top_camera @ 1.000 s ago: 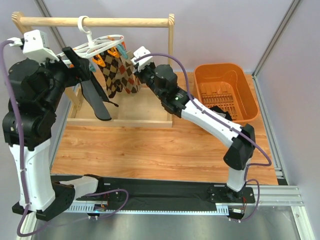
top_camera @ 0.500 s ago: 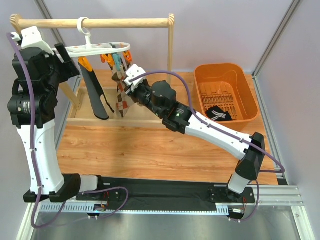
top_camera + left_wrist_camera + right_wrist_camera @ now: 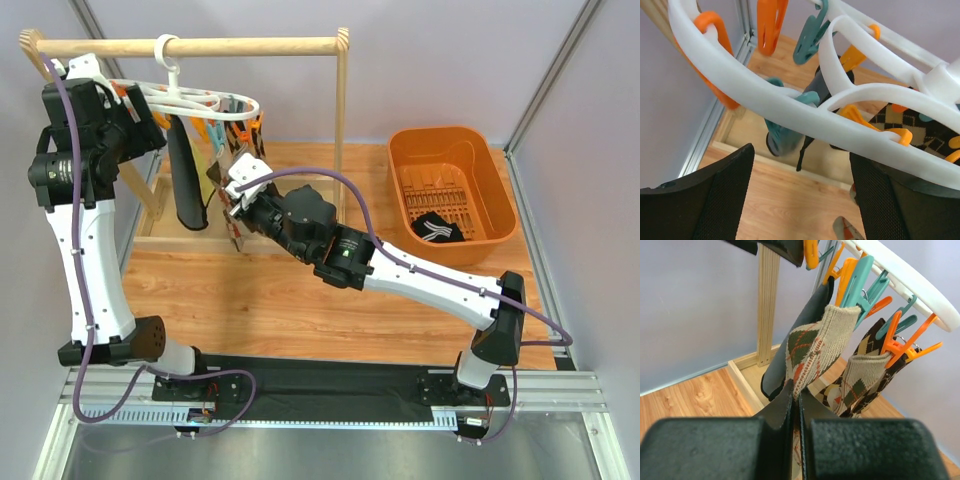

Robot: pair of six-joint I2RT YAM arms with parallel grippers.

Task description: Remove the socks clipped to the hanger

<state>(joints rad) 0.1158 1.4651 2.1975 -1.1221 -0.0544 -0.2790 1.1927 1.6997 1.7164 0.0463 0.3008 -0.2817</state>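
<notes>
Two tools meet at the hanger [image 3: 790,107] on the wooden rail [image 3: 250,45]: the left tool [image 3: 801,152] gapes wide just beside its white ring, the right tool [image 3: 796,401] pinches an argyle sock [image 3: 812,352] hanging at a teal clip [image 3: 862,282].

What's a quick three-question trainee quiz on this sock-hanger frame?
1. True or false: the right gripper is shut on an argyle sock.
2. What lies in the orange basket? A) a black sock B) a teal clip C) nothing
3. Fill in: up by the hanger, the left gripper is ____.

Key: 1 true; 2 A; 3 open.
</notes>
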